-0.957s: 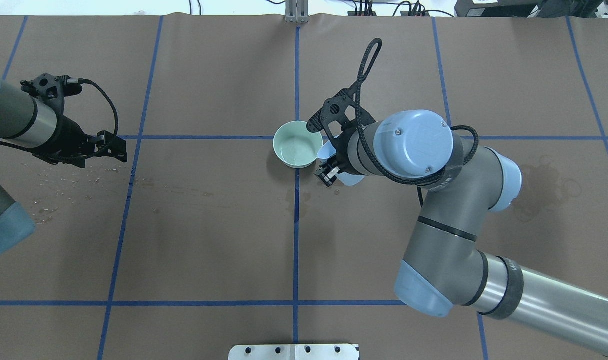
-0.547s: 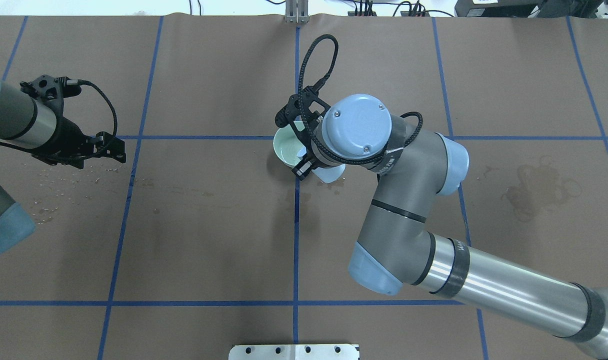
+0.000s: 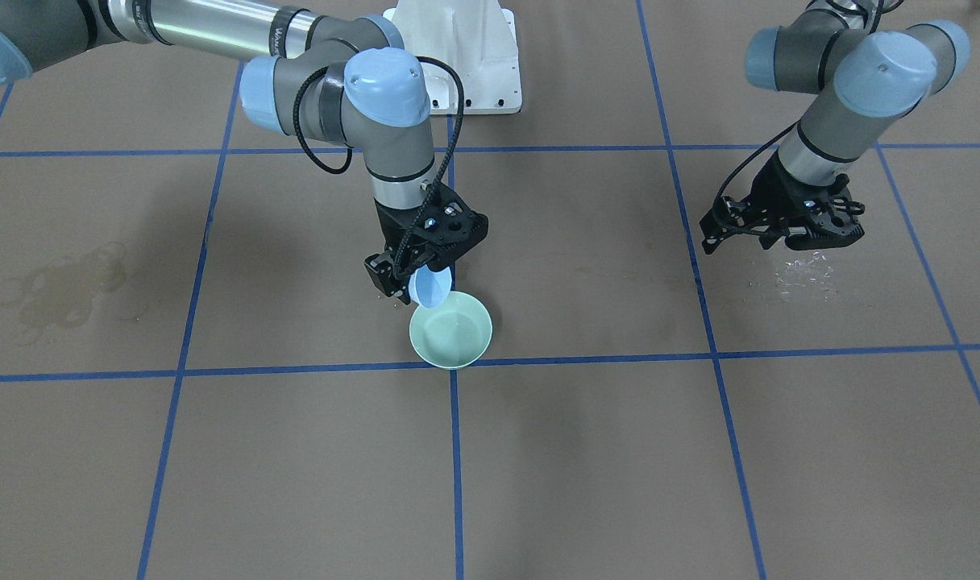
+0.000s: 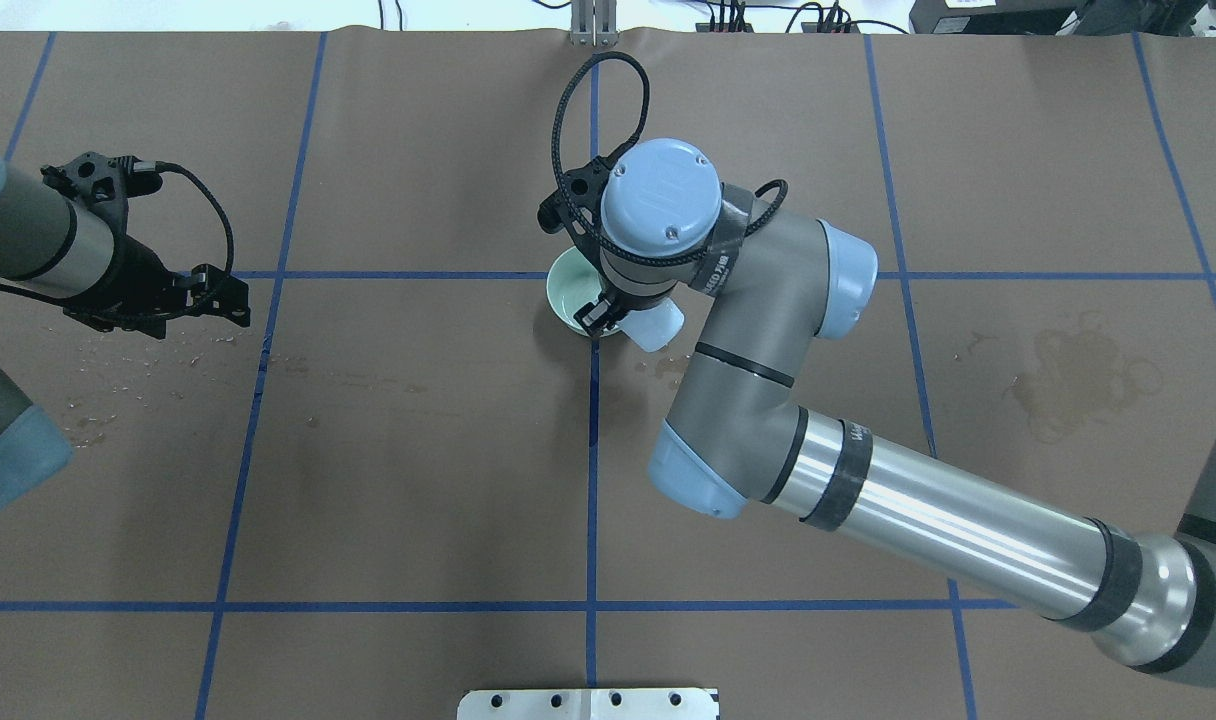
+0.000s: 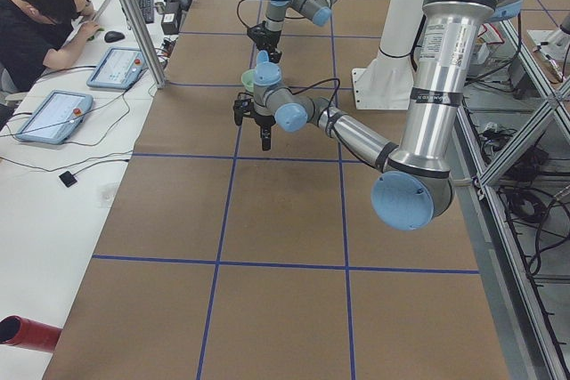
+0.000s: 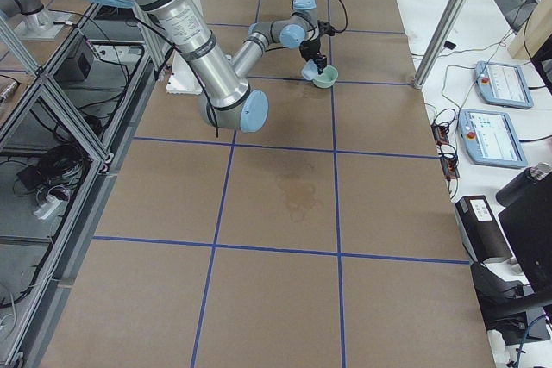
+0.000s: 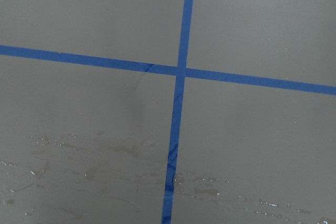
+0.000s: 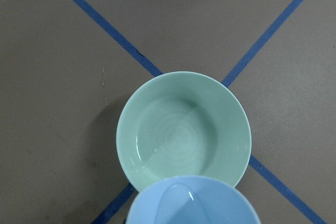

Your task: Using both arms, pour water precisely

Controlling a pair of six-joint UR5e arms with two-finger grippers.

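Observation:
A mint green bowl (image 4: 568,291) (image 3: 450,336) (image 8: 184,129) stands on the brown table at a crossing of blue tape lines. My right gripper (image 4: 608,316) (image 3: 413,274) is shut on a light blue cup (image 4: 654,326) (image 3: 432,288) (image 8: 194,203), which is tilted with its mouth over the bowl's near rim. The water (image 8: 155,150) shows only as faint glints inside the bowl. Far to the left, my left gripper (image 4: 220,295) (image 3: 780,224) hangs open and empty above scattered water drops (image 4: 118,350) (image 7: 105,150).
A dried brownish stain (image 4: 1078,385) (image 3: 63,286) marks the table on the right side. The white pedestal (image 3: 466,56) stands at the robot's edge. A person (image 5: 36,24) sits at a side desk with tablets (image 5: 116,67).
My right arm has swung left, carrying the cup from beside the bowl to over its rim. The left arm has stayed put.

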